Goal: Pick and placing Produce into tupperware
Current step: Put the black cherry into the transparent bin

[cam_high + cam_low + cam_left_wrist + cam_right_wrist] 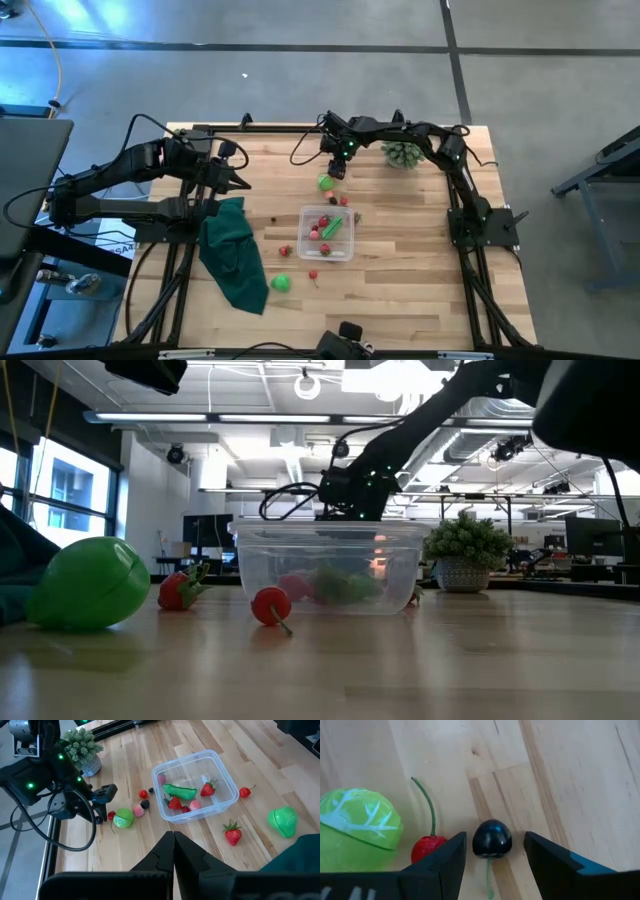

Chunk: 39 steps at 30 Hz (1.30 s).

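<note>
The clear tupperware (327,232) sits mid-table and holds a green elongated piece (180,792), strawberries and small pink pieces. More produce lies on the wood at its far side: a green cabbage-like ball (357,827), a red cherry (427,849) and a small black round piece (492,838). My right gripper (494,845) is low over these and open, with one finger on each side of the black piece and a gap showing at both sides. My left gripper (243,183) waits shut above the dark green cloth (235,250).
A strawberry (285,250), a cherry (313,273) and a green ball (281,283) lie near the tupperware's near-left side. The pale green spiky plant (402,154) stands at the far edge, close to the right arm. A strawberry lies against the tupperware's right side, with bare wood beyond it.
</note>
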Available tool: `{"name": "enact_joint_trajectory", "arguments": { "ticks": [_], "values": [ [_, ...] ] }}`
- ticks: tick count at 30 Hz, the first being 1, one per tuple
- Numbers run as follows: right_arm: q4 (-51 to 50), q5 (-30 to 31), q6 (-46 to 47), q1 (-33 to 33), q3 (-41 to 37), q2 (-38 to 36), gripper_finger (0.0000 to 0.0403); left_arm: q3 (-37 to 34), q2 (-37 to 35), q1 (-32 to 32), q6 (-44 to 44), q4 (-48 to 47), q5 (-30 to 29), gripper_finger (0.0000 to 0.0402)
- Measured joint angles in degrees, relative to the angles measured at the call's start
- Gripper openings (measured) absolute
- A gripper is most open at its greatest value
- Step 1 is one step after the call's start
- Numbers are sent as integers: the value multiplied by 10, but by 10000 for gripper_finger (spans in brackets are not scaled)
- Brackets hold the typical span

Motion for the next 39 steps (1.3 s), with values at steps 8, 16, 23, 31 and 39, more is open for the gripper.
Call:
{"name": "enact_joint_trajectory", "arguments": {
  "ticks": [8,16,23,31,39],
  "values": [
    [7,4,12,-3,0,1,139,0,0,0,0,0,0,1],
    [14,3,12,-5,0,1,107,0,0,0,0,0,0,1],
    [21,3,16,-5,0,1,96,0,0,0,0,0,0,1],
    [19,-4,17,-5,0,-14,95,0,0,0,0,0,0,1],
    [3,-38,18,-6,0,-82,95,0,0,0,0,0,0,1]
  ]
}}
